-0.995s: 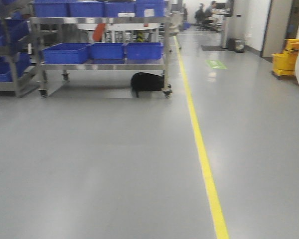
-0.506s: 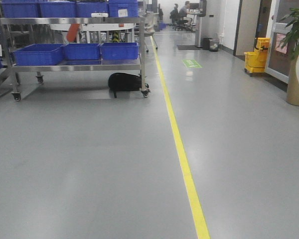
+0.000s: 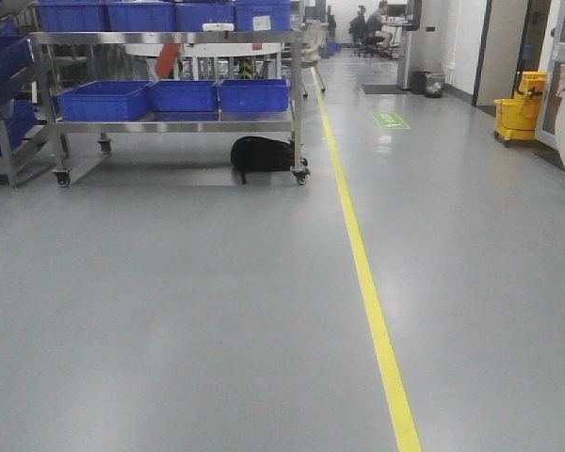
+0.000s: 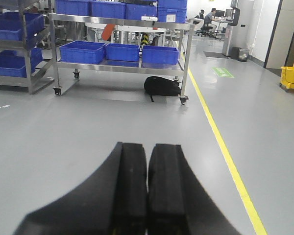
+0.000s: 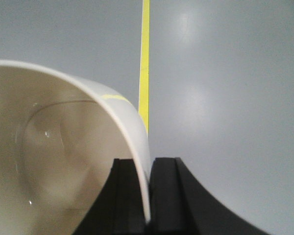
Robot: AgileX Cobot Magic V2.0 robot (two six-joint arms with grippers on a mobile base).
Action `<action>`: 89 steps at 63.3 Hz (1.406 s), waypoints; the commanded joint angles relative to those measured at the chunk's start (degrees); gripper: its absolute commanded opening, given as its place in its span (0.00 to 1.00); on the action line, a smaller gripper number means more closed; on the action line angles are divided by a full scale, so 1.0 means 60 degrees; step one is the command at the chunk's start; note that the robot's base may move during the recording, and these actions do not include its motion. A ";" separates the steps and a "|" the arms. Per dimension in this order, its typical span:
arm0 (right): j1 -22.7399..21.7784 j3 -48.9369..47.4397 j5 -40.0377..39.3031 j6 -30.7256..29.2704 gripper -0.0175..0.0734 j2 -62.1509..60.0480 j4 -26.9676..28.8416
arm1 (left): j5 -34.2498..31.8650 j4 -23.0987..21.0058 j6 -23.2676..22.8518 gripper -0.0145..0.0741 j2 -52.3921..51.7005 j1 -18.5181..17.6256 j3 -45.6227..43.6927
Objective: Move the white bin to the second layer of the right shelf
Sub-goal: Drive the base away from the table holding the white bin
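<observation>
The white bin point(image 5: 54, 147) fills the left of the right wrist view, cream and glossy, with its open inside facing the camera. My right gripper point(image 5: 146, 162) is shut on the bin's wall, one finger inside and one outside, and holds it above the grey floor. My left gripper point(image 4: 148, 147) is shut and empty, its pads together, pointing along the floor toward a steel cart point(image 4: 122, 68). No rack level with white rollers shows in any view. Neither gripper shows in the front view.
The wheeled steel cart point(image 3: 169, 127) carries blue crates point(image 3: 184, 94), and a black bag point(image 3: 264, 153) lies under it. Another rack with blue crates point(image 3: 5, 104) stands at far left. A yellow floor line point(image 3: 367, 282) runs ahead. A yellow mop bucket point(image 3: 520, 111) stands far right.
The front view swung right, then partly back left, so the cart and yellow line shifted left and then right. The blur of one second ago is gone.
</observation>
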 commanded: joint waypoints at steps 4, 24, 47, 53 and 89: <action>-0.0073 -0.0281 -0.0859 -0.0036 0.25 -0.0042 -0.0122 | -0.0776 -0.0008 -0.0050 0.26 -0.0192 0.0020 0.0268; -0.0073 -0.0281 -0.0859 -0.0036 0.25 -0.0042 -0.0122 | -0.0776 -0.0008 -0.0050 0.26 -0.0192 0.0020 0.0268; -0.0073 -0.0281 -0.0859 -0.0036 0.25 -0.0042 -0.0122 | -0.0776 -0.0008 -0.0050 0.26 -0.0192 0.0003 0.0268; -0.0073 -0.0281 -0.0859 -0.0036 0.25 -0.0042 -0.0122 | -0.0776 -0.0008 -0.0050 0.26 -0.0192 0.0003 0.0268; -0.0073 -0.0281 -0.0859 -0.0036 0.25 -0.0042 -0.0122 | -0.0776 -0.0008 -0.0050 0.26 -0.0192 0.0003 0.0268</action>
